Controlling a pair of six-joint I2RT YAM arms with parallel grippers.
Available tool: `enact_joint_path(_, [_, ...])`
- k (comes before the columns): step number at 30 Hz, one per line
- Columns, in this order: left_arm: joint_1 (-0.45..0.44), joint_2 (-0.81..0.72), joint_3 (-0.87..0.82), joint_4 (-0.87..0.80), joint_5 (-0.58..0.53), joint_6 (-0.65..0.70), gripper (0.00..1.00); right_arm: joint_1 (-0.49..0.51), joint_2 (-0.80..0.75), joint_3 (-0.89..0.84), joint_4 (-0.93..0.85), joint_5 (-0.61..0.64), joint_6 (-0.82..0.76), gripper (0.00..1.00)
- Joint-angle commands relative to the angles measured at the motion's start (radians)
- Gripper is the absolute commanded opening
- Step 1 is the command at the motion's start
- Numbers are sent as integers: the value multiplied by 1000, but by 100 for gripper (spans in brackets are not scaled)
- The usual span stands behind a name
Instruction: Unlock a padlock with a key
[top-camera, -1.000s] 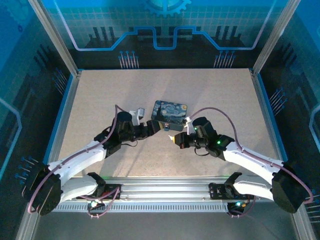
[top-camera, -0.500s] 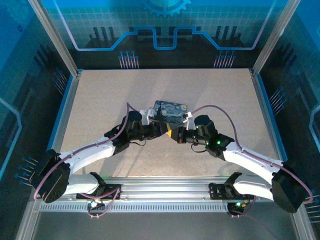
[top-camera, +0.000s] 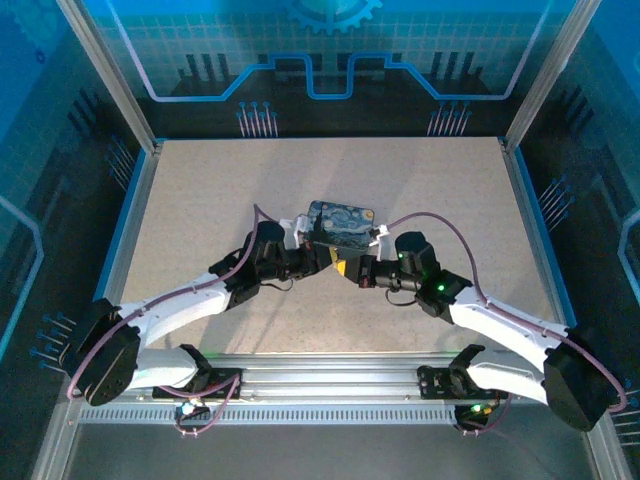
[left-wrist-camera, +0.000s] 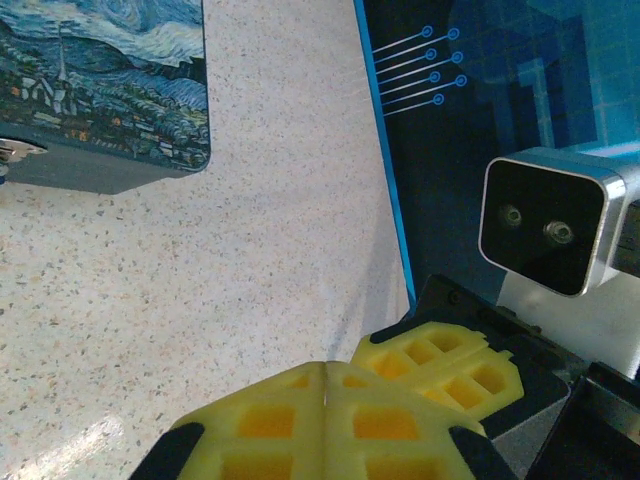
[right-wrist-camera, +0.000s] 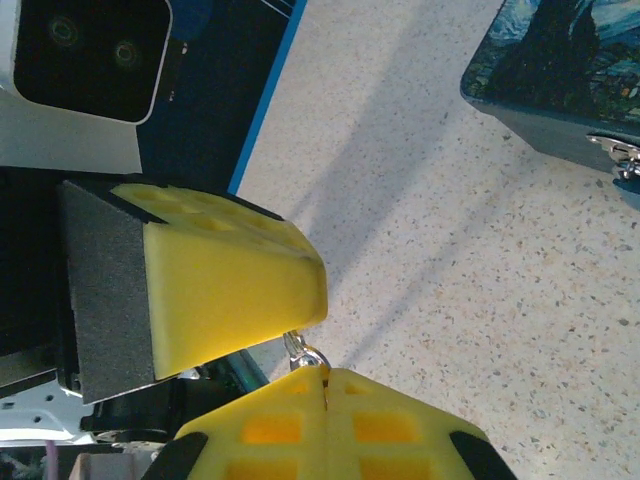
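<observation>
Both arms meet mid-worktop (top-camera: 200, 200), just in front of the starry-night tin (top-camera: 340, 222). The right gripper (right-wrist-camera: 325, 385) has its fingers pinched on a small silver loop (right-wrist-camera: 304, 351): the padlock's shackle or the key's ring, I can't tell. The left gripper (left-wrist-camera: 325, 380) has its fingers pressed together just beside it. Judging by this, the unlocking is not yet done. Count: one tin, one loop, two grippers.

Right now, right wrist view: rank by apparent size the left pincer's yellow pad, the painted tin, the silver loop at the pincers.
1. Tied: left pincer's yellow pad and painted tin look alike; the pad is nearer, the tin cropped, so unranked.
2. silver loop, clearly smallest.
</observation>
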Motion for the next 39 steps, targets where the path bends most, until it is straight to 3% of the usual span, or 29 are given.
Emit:
enact_joint_path(1, [-4, -21, 39, 1, 7, 41, 0, -43, -16, -32, 51, -113, -4, 7])
enact_joint_path(7, [-5, -30, 40, -4, 13, 49, 0, -75, -26, -40, 87, -163, 0, 22])
enact_joint_path(15, [-5, -29, 40, 2, 19, 47, 0, -76, -5, -43, 135, -179, 18, 30])
enact_joint_path(28, [-4, -30, 32, 11, 19, 43, 0, -53, 60, -16, 165, -180, 26, 30])
enact_joint_path(39, [-5, -30, 40, -21, 21, 67, 0, -50, 31, -31, 127, -140, 23, 15])
